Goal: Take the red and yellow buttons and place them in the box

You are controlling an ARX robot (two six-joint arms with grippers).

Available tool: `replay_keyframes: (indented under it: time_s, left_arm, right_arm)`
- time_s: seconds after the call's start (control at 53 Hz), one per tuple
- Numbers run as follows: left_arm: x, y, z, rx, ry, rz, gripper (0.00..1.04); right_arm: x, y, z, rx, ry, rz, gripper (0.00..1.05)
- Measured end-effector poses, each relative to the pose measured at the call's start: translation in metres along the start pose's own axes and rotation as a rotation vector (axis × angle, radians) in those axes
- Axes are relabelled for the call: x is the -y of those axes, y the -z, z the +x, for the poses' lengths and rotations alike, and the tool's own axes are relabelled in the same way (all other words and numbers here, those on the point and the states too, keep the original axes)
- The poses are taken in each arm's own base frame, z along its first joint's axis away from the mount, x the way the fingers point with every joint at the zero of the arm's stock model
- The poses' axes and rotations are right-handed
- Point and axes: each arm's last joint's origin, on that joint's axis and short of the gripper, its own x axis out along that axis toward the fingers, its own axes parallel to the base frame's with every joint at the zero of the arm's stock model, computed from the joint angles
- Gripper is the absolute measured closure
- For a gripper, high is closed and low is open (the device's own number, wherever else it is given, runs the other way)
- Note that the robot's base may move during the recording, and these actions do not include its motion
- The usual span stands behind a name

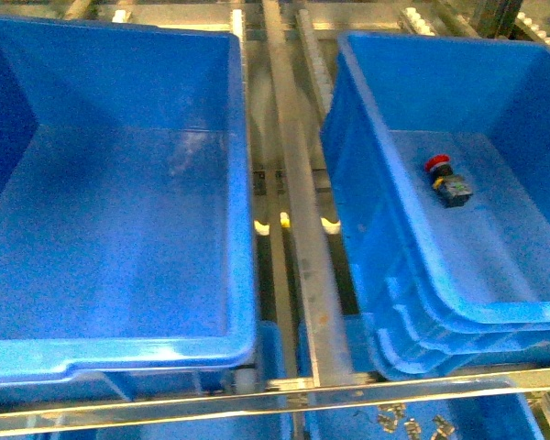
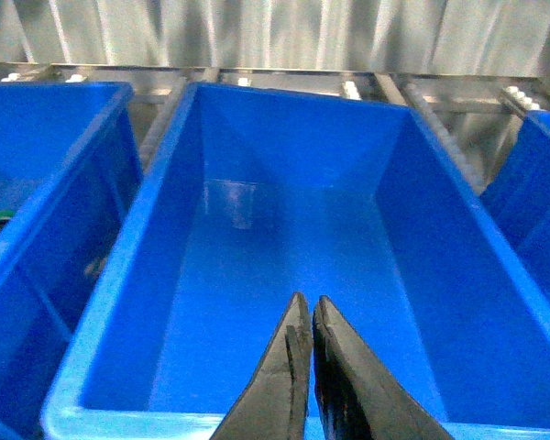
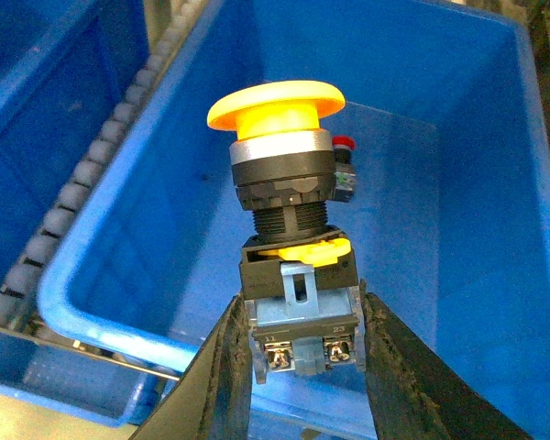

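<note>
Over the glossy box [image 3: 92, 330], right claw [image 3: 304, 307] clamps mushroom-capped yellow button [image 3: 284, 174] (left claw [image 2: 307, 312] closed).

This has the look of a factory or warehouse parts-sorting station. Deep blue plastic bins [image 1: 119, 353] sit side by side on a bare metal rack [image 1: 293, 183], with roller tracks [image 3: 82, 179] running between them. Corrugated sheet metal [image 2: 275, 32] closes off the far side. The stock is industrial: a yellow push button [image 3: 280, 183] with its contact block, a red push button [image 1: 446, 179] lying in the stacked bin [image 1: 458, 316] on the right, and loose metal fittings [image 1: 408, 423] in a lower bin [image 1: 486, 412] at the near edge.
</note>
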Motion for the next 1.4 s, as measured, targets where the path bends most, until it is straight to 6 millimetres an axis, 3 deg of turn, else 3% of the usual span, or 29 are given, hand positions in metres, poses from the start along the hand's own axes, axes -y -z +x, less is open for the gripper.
replay_keyframes:
  time_s: [0.34, 0.434, 0.566, 0.83, 1.396]
  left_arm:
    - [0.000, 0.000, 0.000, -0.001, 0.000, 0.000, 0.99]
    - [0.000, 0.000, 0.000, 0.000, 0.003, 0.000, 0.83]
    - [0.000, 0.000, 0.000, 0.000, 0.002, 0.001, 0.49]
    - [0.000, 0.000, 0.000, 0.000, 0.000, 0.002, 0.06]
    - [0.000, 0.000, 0.000, 0.000, 0.001, 0.003, 0.08]
  right_arm:
    - [-0.012, -0.005, 0.009, 0.035, -0.061, -0.013, 0.78]
    - [-0.016, -0.006, 0.011, 0.036, -0.071, -0.011, 0.78]
    - [-0.024, -0.008, 0.016, 0.045, -0.107, -0.008, 0.78]
    - [-0.031, -0.006, 0.024, 0.033, -0.150, -0.021, 0.78]
    - [-0.035, -0.011, 0.043, 0.036, -0.194, -0.026, 0.78]
